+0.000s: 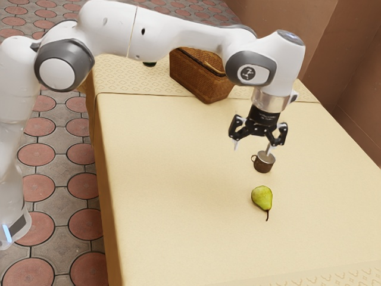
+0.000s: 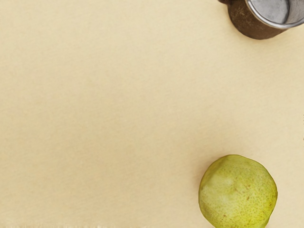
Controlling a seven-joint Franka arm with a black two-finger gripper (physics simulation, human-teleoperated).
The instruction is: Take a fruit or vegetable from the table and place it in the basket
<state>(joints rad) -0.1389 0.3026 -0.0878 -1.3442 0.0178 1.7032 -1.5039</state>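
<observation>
On your table (image 1: 172, 179), your exterior view's top as 12, pear (image 1: 261, 198) at 6 o'clock from your mug (image 1: 262, 165), near, basket (image 1: 199, 77) at 11 from your mug, well apart, partly hidden item (image 1: 149, 64) around 9 from your basket

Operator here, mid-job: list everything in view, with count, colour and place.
Pear: one, yellow-green, on the cloth near the mug.
Mug: one, brown with silvery inside, on the cloth, nearer the basket than the pear is.
Basket: one, brown, at the table's far end.
Unclear object: one, dark green, partly behind my arm.
Table: one, cream-yellow cloth.
Floor: one, reddish and grey, beside the table.
Arm: one, white and grey, over the table.
Gripper: one, black, open, above the cloth.
</observation>
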